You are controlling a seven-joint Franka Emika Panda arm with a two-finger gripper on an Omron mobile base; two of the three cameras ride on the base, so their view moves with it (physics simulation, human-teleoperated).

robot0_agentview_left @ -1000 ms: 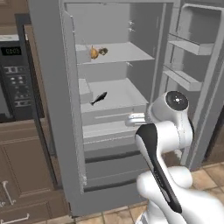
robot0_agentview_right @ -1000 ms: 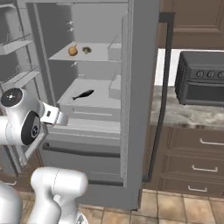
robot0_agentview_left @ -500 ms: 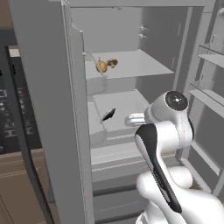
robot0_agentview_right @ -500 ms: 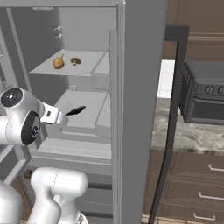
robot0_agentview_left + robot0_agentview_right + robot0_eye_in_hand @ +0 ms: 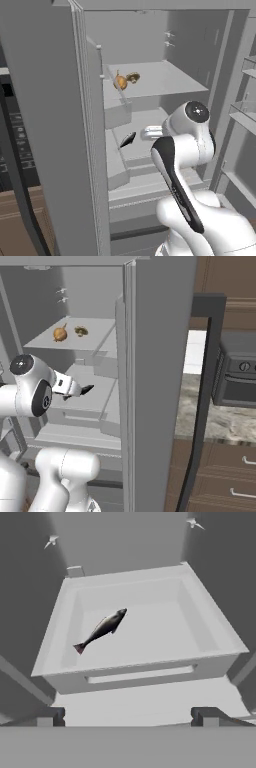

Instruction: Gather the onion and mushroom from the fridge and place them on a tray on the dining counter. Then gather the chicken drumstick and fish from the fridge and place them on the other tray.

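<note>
The fridge (image 5: 50,125) (image 5: 160,356) stands open close in front of me. On its upper shelf sit the onion (image 5: 120,81) (image 5: 60,333) and, beside it, the mushroom (image 5: 133,77) (image 5: 81,331). One level lower, the fish (image 5: 102,629) (image 5: 128,139) (image 5: 87,389) lies slantwise in a white bin (image 5: 220,632). My gripper (image 5: 129,716) (image 5: 79,392) is open and empty just in front of that bin, pointing at the fish without touching it. The chicken drumstick, both trays and the dining counter are out of view.
The fridge's left door edge (image 5: 87,150) stands close beside my arm, and door racks (image 5: 245,115) hang at the right. A dark oven (image 5: 237,376) sits on a speckled counter (image 5: 220,416) above wood drawers (image 5: 225,476). Another dark appliance (image 5: 12,145) is at the left.
The base has driven closer to the fridge, so the interior looms larger in both base views. The gripper stays open, now nearer the fish's bin.
</note>
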